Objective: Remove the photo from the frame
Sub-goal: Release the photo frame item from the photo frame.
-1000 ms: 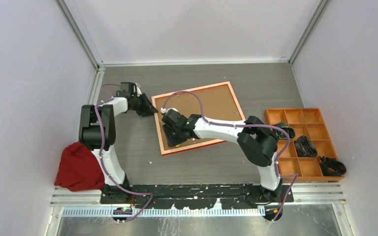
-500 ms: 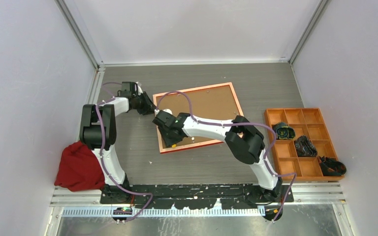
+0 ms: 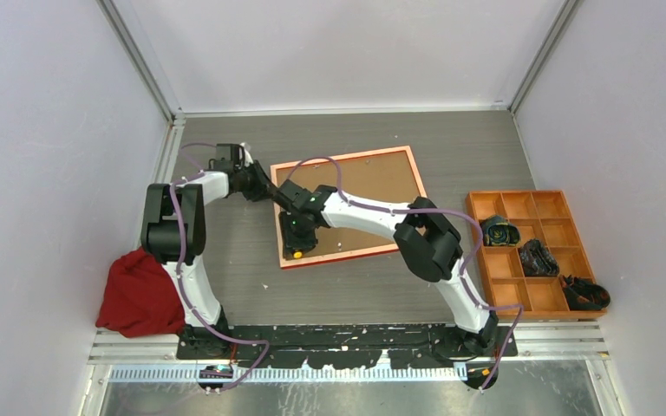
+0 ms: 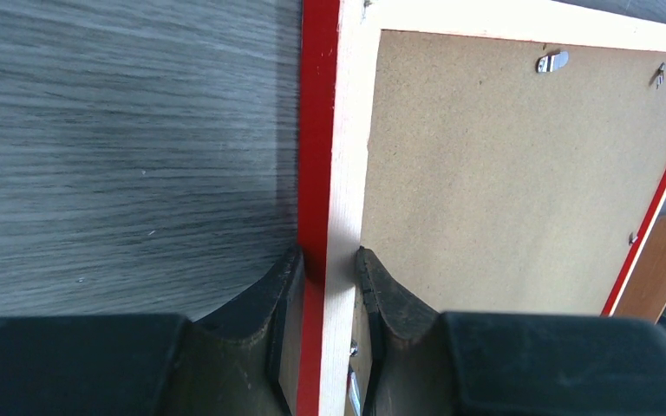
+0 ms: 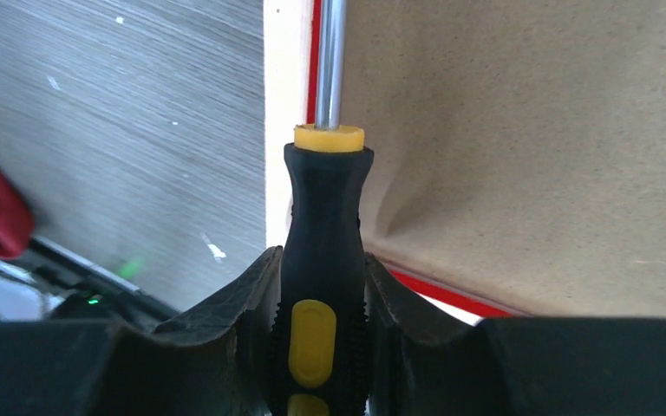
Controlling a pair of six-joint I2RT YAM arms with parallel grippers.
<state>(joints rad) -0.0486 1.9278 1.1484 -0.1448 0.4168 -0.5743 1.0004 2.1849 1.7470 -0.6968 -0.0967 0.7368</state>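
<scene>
Red cloth [image 3: 139, 295] is bunched at the near left of the table [image 3: 225, 260], beside the left arm's base.

Left gripper [image 3: 267, 194] is at the frame's far-left corner. In the left wrist view its fingers [image 4: 282, 282] are pinched onto the left rail, one on the red outer face and one on the pale back face.

Frame [image 3: 347, 157] lies face down mid-table, slightly skewed, with its brown backing board [image 3: 373, 186] uppermost. The photo cannot be seen; only the board side shows.

Right gripper [image 3: 296, 238] is over the frame's left rail, clamped on a black-and-yellow screwdriver [image 5: 321, 260]. The steel shaft runs along the seam between the left rail and the board; its tip is out of view.

Orange tray [image 3: 520, 192] sits at the right, well apart from the frame, with dark items in several compartments.
</scene>
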